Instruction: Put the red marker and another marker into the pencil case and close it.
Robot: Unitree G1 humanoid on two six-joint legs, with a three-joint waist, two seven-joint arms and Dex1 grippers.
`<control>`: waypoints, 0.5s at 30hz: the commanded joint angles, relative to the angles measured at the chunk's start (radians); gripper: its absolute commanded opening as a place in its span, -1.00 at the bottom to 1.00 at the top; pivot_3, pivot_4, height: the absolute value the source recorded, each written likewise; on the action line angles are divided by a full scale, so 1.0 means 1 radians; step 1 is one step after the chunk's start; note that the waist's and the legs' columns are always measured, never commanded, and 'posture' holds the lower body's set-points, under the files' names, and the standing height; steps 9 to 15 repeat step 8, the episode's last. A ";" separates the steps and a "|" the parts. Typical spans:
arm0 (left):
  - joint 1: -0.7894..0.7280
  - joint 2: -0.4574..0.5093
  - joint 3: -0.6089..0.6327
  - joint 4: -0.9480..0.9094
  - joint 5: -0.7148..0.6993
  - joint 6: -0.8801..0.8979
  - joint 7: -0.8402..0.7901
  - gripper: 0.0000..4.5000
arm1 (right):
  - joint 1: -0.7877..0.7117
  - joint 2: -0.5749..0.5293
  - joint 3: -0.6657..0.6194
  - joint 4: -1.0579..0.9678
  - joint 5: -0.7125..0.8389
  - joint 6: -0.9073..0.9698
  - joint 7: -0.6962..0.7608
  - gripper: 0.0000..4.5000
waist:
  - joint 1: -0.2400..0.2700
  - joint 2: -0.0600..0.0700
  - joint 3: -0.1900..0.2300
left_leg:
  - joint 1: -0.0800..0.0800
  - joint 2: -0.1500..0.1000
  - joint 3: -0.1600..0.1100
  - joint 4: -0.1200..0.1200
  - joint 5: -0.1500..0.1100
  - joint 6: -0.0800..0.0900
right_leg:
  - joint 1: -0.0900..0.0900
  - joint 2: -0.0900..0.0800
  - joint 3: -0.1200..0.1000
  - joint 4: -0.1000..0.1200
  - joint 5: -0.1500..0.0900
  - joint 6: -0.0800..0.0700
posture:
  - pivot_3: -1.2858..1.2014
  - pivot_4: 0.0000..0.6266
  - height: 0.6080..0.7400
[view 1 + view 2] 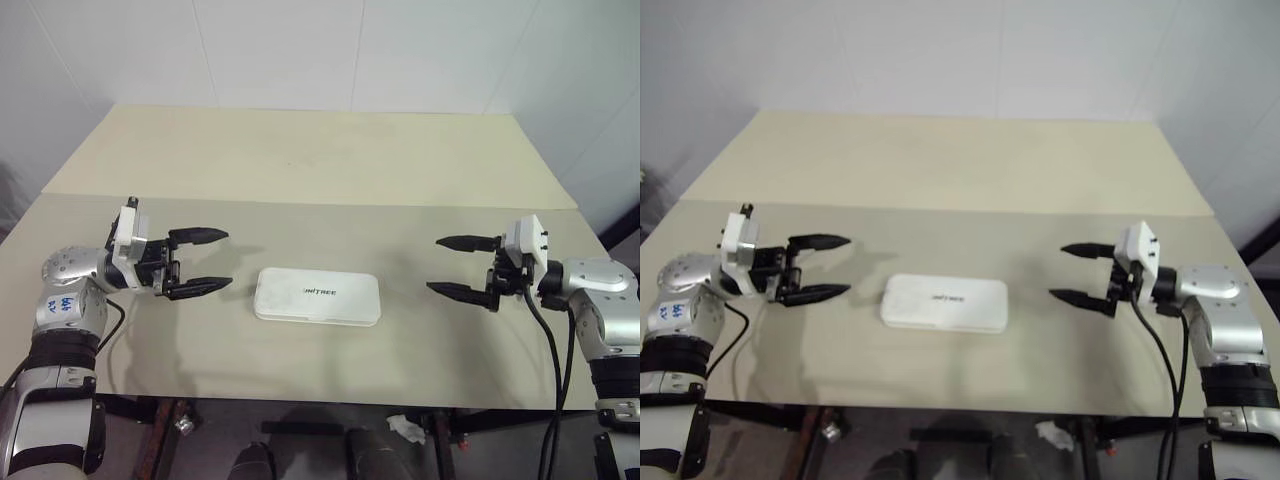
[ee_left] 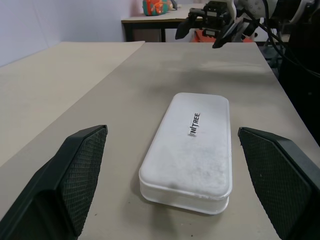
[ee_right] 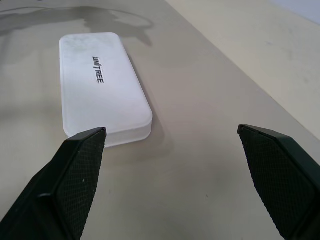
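Near the table's (image 1: 300, 200) front edge, midway along it, the pencil case (image 1: 317, 297) lies flat with its lid shut. Left gripper (image 1: 205, 262) and right gripper (image 1: 452, 266) flank it, both gaping wide and empty. No marker lies out, so the task looks finished.

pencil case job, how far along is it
Looks essentially finished. The pencil case lies flat on the table with its lid shut, logo side up, and no marker lies loose on the tabletop; whether they are inside cannot be seen through the closed lid. Nothing is in hand: the left hand and right hand hover open, one off each end of the case, touching nothing. Nothing visible is left to do.
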 commanded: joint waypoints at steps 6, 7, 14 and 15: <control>-0.025 0.005 0.000 0.004 -0.006 -0.031 -0.112 0.99 | 0.041 -0.022 -0.055 -0.130 0.047 0.033 -0.031 1.00 | -0.001 0.000 0.000 | 0.000 0.000 0.000 0.000 0.000 0.000 | 0.000 0.000 0.000 0.000 0.000 0.000 | 0.03 -0.52 1.00; -0.024 0.003 0.007 -0.004 -0.006 -0.025 -0.112 0.99 | 0.052 -0.017 -0.056 -0.150 0.052 0.040 -0.041 1.00 | -0.001 0.000 0.000 | 0.000 0.000 0.000 0.000 0.000 0.000 | 0.000 0.000 0.000 0.000 0.000 0.000 | 0.03 -0.52 1.00; -0.024 0.001 0.013 -0.013 -0.008 -0.021 -0.111 0.99 | 0.062 -0.009 -0.057 -0.164 0.055 0.042 -0.053 1.00 | -0.001 0.000 0.000 | 0.000 0.000 0.000 0.000 0.000 0.000 | 0.000 0.000 0.000 0.000 0.000 0.000 | 0.03 -0.52 1.00; -0.024 0.001 0.013 -0.013 -0.008 -0.021 -0.111 0.99 | 0.062 -0.009 -0.057 -0.164 0.055 0.042 -0.053 1.00 | -0.001 0.000 0.000 | 0.000 0.000 0.000 0.000 0.000 0.000 | 0.000 0.000 0.000 0.000 0.000 0.000 | 0.03 -0.52 1.00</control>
